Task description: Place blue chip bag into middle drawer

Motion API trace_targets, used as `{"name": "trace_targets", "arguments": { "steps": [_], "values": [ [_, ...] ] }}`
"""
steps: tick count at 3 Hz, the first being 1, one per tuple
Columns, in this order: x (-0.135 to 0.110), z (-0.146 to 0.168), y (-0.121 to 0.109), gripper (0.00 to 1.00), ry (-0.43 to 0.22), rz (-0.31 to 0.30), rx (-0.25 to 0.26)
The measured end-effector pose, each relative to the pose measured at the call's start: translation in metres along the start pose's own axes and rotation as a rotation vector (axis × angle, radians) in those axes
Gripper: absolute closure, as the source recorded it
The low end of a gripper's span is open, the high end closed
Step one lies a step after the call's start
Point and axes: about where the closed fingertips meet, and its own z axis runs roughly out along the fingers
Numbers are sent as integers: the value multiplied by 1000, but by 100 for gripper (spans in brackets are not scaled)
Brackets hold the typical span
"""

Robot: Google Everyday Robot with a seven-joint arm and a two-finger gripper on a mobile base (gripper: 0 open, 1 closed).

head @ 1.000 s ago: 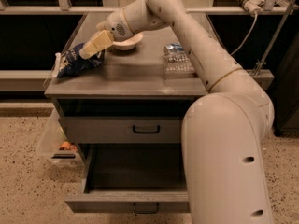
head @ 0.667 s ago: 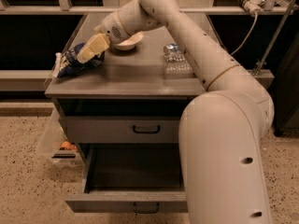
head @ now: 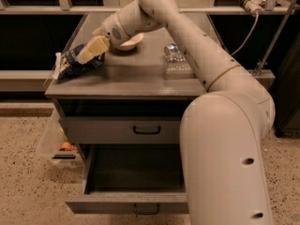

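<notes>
the blue chip bag (head: 68, 65) lies crumpled on the front left corner of the counter (head: 136, 73), close to the edge, not yet lifted. the gripper (head: 89, 51) is down on the bag's upper right part, touching it, with the arm reaching across from the right. whether it has closed on the foil or only rests against it, i cannot tell.

the middle drawer (head: 117, 203) stands pulled out at the bottom of the cabinet, its inside dark and seemingly bare; the shallower drawer (head: 105, 129) above it is shut. a small bowl (head: 130, 42) sits just behind the gripper and a clear bottle (head: 176, 59) lies well to the right, both apart from the bag.

the step in hand looks like the grasp. next, i judge, the bag needs a firm hold and a lift clear of the counter, then a carry forward past the front edge and down, low enough to clear the shut drawer's face before release over the open one. loose foil could slip out of the grip.
</notes>
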Motion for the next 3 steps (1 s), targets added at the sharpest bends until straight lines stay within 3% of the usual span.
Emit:
{"name": "trace_targets", "arguments": {
  "steps": [3],
  "values": [
    [0, 0, 0, 89, 0, 0, 0]
  ]
}}
